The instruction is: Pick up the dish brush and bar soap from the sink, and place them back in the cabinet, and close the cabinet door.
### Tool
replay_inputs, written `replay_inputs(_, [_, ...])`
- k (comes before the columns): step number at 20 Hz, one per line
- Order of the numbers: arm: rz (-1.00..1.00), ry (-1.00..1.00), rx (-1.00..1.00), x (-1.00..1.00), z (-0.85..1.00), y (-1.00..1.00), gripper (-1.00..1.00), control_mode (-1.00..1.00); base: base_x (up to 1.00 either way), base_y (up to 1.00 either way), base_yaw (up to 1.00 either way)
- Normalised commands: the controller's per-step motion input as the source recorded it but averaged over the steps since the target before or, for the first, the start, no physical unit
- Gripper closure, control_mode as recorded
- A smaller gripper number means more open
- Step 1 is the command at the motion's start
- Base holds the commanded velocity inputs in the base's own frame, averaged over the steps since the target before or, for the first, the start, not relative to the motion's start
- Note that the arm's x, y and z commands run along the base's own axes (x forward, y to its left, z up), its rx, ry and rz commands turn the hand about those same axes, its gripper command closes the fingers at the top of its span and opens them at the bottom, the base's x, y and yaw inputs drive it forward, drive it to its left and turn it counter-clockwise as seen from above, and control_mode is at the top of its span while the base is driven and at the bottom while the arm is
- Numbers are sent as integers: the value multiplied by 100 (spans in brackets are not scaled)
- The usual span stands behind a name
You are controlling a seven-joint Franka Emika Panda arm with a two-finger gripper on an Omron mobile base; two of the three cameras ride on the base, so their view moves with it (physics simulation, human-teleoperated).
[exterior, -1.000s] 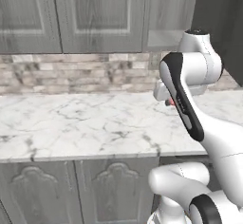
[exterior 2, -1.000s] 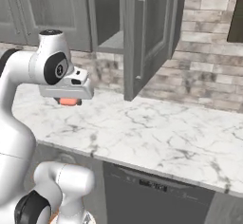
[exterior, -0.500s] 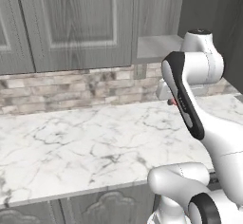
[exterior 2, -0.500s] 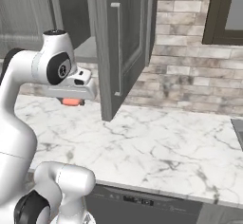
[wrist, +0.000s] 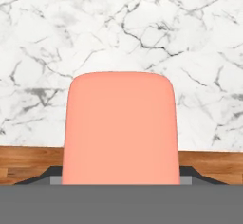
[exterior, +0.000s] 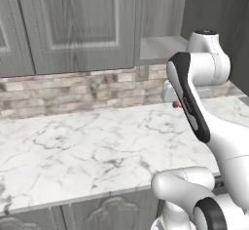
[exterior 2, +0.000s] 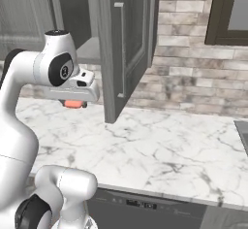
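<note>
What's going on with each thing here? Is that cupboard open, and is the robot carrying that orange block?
Bar soap: held in the gripper, lifted above the marble counter.
Gripper: closed on the bar soap, hanging over the counter beside the open cabinet.
Cabinet door: swung open, edge toward the robot.
Cabinet: open, its inner shelf showing nothing on the visible part.
Marble counter: bare where visible.

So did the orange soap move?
Yes: the bar soap in the tool is closer to the open cabinet door now; the whole robot drove toward it.
</note>
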Motion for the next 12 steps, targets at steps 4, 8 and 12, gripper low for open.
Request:
replay_inputs(4, [0,0,0,0,0,0,100,100,47,1,-14])
replay_inputs(8, [0,0,0,0,0,0,100,100,43,6,-15])
replay_inputs(12, [0,0,0,0,0,0,100,100,18,0,-4])
